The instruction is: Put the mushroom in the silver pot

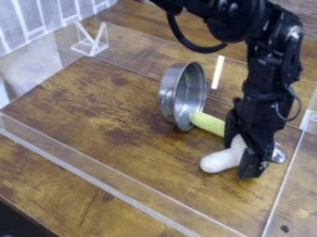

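Wooden worktop [87, 102], dark brown, visible grain, worn lighter patches near centre. Clear acrylic walls [118, 190] run along its front and right edges. Small clear acrylic stand [88, 39] at back-left corner. Pale tiled surface [31, 20] beyond left edge. Lighting even, soft.

No legible text anywhere.

Cream-white mushroom [221, 160], shiny silver pot [183, 93], brown wood-grain table [99, 102].
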Action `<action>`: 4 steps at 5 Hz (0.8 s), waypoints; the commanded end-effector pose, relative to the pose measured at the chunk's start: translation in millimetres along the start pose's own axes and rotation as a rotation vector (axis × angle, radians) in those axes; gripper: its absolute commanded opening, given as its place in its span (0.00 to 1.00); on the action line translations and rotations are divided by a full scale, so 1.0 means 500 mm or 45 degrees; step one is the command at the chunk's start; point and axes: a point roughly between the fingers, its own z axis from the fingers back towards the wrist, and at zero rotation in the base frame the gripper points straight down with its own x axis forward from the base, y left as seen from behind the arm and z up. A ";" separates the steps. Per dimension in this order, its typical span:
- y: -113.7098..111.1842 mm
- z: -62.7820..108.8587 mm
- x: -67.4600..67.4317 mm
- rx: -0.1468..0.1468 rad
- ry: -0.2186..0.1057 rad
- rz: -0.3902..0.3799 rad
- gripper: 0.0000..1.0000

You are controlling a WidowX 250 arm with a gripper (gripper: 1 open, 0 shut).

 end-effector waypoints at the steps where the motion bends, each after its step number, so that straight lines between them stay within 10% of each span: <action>1: 0.027 0.034 0.006 0.023 -0.052 0.018 1.00; 2: 0.033 0.035 0.006 0.010 -0.051 0.027 1.00; 3: 0.036 0.036 0.008 -0.003 -0.050 0.010 0.00; 4: 0.035 0.044 0.009 -0.013 -0.052 -0.006 0.00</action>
